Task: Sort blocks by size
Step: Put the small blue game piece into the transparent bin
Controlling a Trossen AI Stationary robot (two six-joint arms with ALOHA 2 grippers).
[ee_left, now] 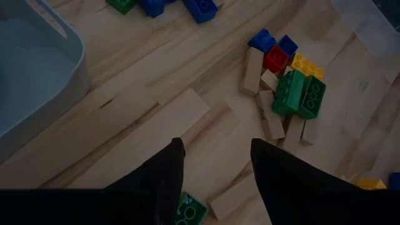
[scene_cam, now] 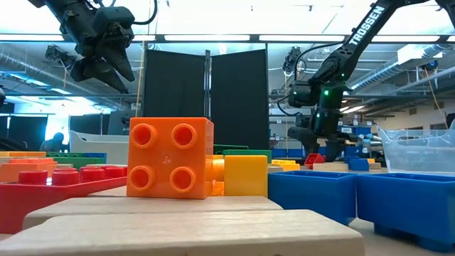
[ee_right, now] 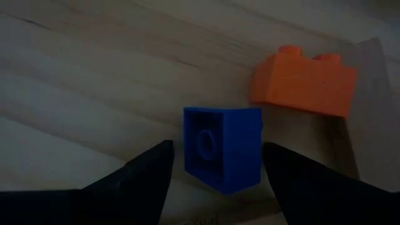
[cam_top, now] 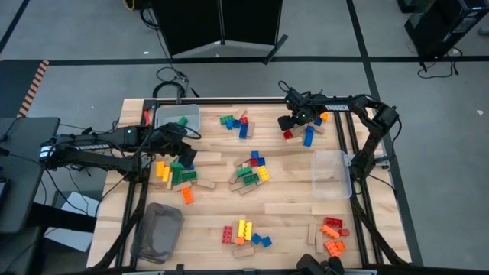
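Note:
The blocks lie in several piles on the wooden table (cam_top: 290, 206). Over the far right pile, my right gripper (cam_top: 299, 121) points down and stands open. A small blue brick (ee_right: 222, 147) lies on its side between the fingers, hollow underside toward the wrist camera, with a gap on either side. An orange brick (ee_right: 304, 82) rests on the table just beyond it. My left gripper (cam_top: 182, 155) hangs open above the left pile of green, yellow and orange bricks (cam_top: 176, 174), with nothing between its fingers (ee_left: 165, 181).
A grey bin (cam_top: 177, 118) holding a green brick stands at the far left, another grey bin (cam_top: 157, 233) at the near left, and a clear bin (cam_top: 332, 172) at the right. More piles lie at the far middle (cam_top: 237, 126), centre (cam_top: 252, 172), near middle (cam_top: 244, 233) and near right (cam_top: 332, 233).

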